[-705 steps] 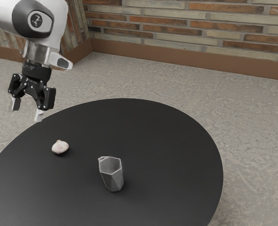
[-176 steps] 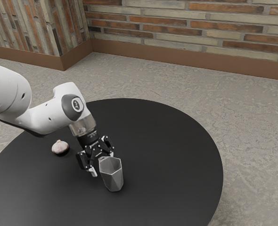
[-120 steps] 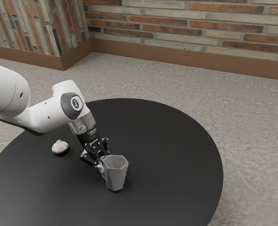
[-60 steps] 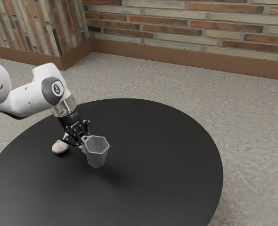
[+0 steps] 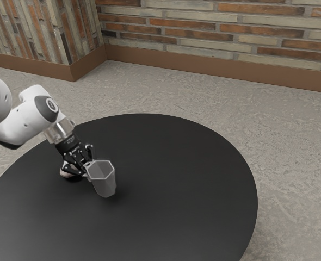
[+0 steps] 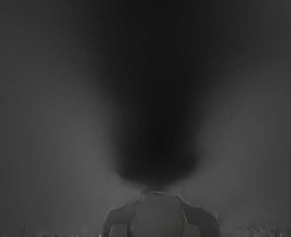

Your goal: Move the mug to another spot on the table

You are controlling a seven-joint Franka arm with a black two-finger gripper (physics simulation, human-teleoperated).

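The grey mug (image 5: 102,178) is gripped by the tool (image 5: 85,167), closed on it, and held tilted over the black table (image 5: 193,179), near a small pale object (image 5: 66,173).

You have a round black table (image 5: 193,163) with a matte top, standing on a speckled grey-beige floor (image 5: 280,136). On the table, toward its 9 o'clock edge in the exterior view, lies one small pale pinkish lump (image 5: 66,173). It is partly hidden, and you cannot tell what it is. A brick wall (image 5: 231,27) runs behind the table at 12 o'clock, with a brown baseboard (image 5: 215,68) along its foot. A second brick wall (image 5: 41,27) meets it at a corner near 11 o'clock and carries the same kind of baseboard. In the wrist view the table (image 6: 47,98) shows dark grey, with a blacker patch (image 6: 155,128) at the middle.
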